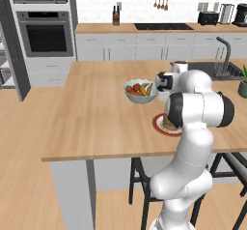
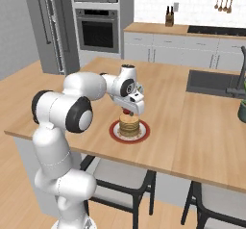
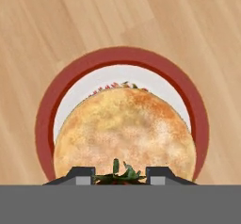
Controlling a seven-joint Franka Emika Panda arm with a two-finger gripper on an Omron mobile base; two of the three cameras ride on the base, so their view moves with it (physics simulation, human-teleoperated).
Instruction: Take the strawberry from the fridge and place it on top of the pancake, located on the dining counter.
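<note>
Though half-hidden, strawberry (image 3: 120,175) in claw (image 3: 120,177)

Fruit bowl (image 1: 140,92), wall oven (image 1: 46,33), sink (image 2: 211,82).

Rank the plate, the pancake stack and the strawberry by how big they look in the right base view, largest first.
1. Plate, its red rim showing all round the stack.
2. Pancake stack, well inside that rim.
3. Strawberry, a small red spot held in the gripper just above the stack.

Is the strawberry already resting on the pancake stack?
No: the strawberry hangs in the gripper just above the pancake.
</note>
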